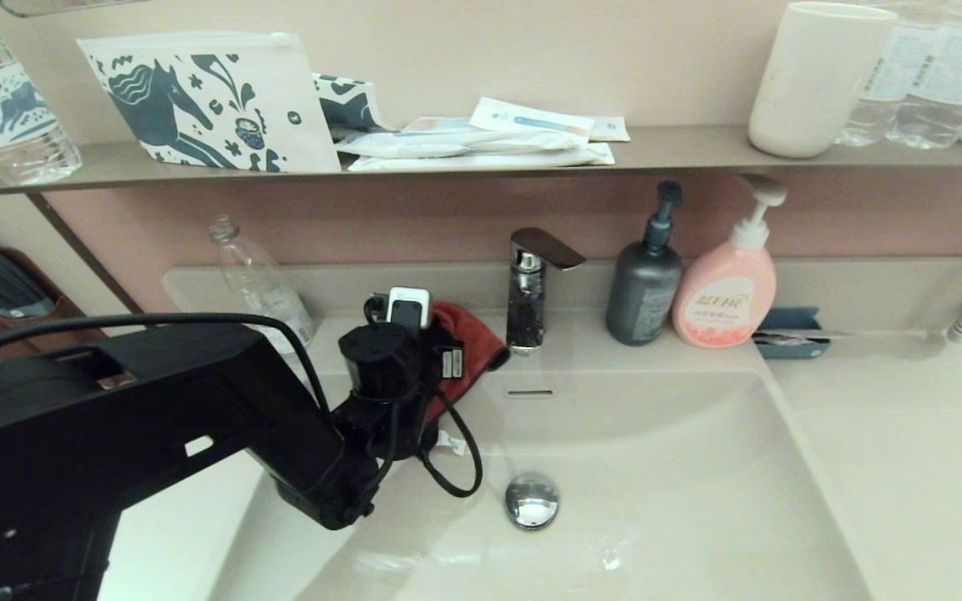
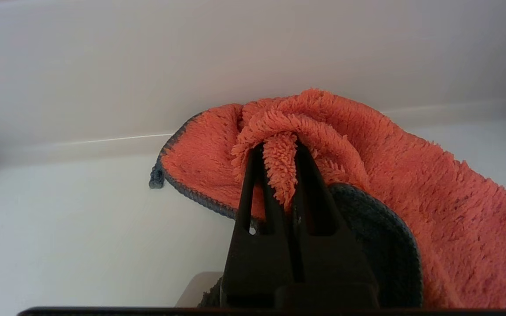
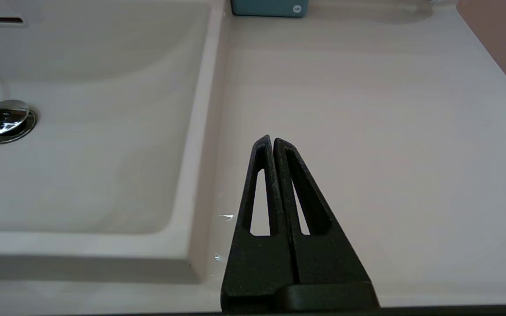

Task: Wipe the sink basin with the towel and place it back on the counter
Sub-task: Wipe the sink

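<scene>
Left claw (image 2: 275, 151) is clamped on a fold of the towel (image 2: 411, 184) at the table's (image 1: 907, 451) back-left corner beside the faucet (image 1: 529, 292); whether sink basin (image 1: 681, 467) is wiped I can't tell, release remains; right claw (image 3: 273, 141), pressed together, idles over the table.

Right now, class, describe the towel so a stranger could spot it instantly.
Start at the chrome faucet behind the sink basin. Just to its left, the left gripper pinches the towel. It is the only fluffy orange-red cloth, trimmed in dark grey.
</scene>
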Available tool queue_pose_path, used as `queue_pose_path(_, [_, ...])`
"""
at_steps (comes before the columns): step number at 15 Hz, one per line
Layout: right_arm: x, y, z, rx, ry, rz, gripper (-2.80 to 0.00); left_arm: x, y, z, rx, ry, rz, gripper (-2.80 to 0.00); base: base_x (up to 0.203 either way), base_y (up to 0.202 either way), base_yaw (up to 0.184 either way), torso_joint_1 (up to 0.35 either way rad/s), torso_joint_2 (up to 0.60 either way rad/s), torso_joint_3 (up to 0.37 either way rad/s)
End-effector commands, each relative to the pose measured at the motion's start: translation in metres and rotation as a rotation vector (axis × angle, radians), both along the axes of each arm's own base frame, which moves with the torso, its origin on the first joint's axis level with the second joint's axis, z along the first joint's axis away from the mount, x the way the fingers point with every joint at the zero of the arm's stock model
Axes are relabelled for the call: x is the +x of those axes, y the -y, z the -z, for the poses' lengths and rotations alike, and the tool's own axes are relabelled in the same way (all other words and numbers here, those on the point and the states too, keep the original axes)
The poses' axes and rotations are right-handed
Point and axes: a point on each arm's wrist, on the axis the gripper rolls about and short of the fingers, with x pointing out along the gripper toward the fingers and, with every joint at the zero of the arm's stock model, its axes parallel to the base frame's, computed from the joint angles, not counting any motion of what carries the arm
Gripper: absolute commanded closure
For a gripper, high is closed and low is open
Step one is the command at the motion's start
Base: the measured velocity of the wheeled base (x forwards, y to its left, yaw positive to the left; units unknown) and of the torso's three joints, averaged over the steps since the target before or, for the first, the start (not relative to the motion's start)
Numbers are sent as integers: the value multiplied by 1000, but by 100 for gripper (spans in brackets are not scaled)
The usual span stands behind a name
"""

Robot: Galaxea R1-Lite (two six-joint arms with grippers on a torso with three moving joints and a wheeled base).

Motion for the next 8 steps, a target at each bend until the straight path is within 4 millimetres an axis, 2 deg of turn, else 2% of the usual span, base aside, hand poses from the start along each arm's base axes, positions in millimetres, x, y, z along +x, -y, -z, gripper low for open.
queue_pose_path(1, [0, 0, 0, -1, -1, -1, 0, -4, 23, 3, -2, 3, 23, 0, 0, 0, 0, 0, 0, 0])
queue_pose_path(5, [0, 0, 0, -1, -1, -1, 0, -8, 40, -4, -4, 2, 34, 0, 0, 0, 0, 0, 0, 0])
queue_pose_path(7, [0, 0, 0, 0, -1, -1, 0, -7, 36, -4, -4, 0, 24, 0, 0, 0, 0, 0, 0, 0])
queue_pose_path(8, [0, 0, 0, -1, -1, -1, 0, -5, 28, -5, -3, -3, 8, 0, 0, 0, 0, 0, 0, 0])
